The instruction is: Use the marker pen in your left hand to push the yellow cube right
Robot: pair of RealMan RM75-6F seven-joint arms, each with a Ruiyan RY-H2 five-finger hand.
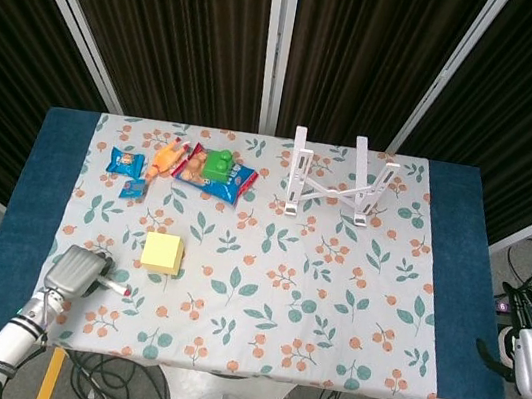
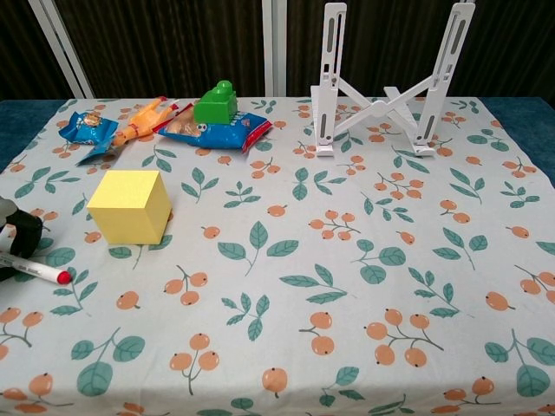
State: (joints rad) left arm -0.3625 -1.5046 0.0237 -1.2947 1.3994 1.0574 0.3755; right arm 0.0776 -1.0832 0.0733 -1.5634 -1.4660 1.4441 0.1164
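Approach step: left robot hand (image 1: pixel 75 273) pinching marker pen (image 2: pixel 36 272), tip at yellow cube's (image 2: pixel 130 206) 8 o'clock, apart. Next: tip against cube's left face.

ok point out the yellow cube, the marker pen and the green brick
yellow cube (image 2: pixel 128 206), chest view, front face
marker pen (image 2: pixel 39 271), chest view, white barrel near the red tip
green brick (image 2: pixel 216 105), chest view, front side
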